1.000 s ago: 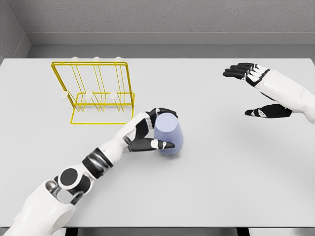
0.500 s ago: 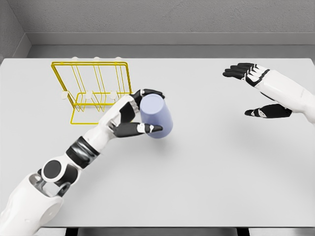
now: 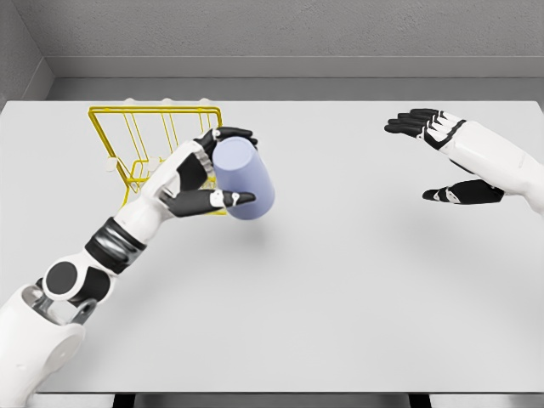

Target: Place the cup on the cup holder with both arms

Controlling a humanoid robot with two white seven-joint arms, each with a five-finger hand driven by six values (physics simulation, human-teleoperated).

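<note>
Got my left hand [image 3: 202,174] wrapped around the cup [image 3: 244,180], thumb under it and fingers over the top. The cup's tilted, up off the table [image 3: 357,297], right in front of the yellow cup holder [image 3: 153,136]. My right hand [image 3: 442,157] hangs well off to the side, fingers spread, holding nothing.

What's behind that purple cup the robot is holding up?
Behind the cup, held in the left hand, stands the yellow wire cup holder on the white table. Hand and cup cover the holder's right end.
</note>
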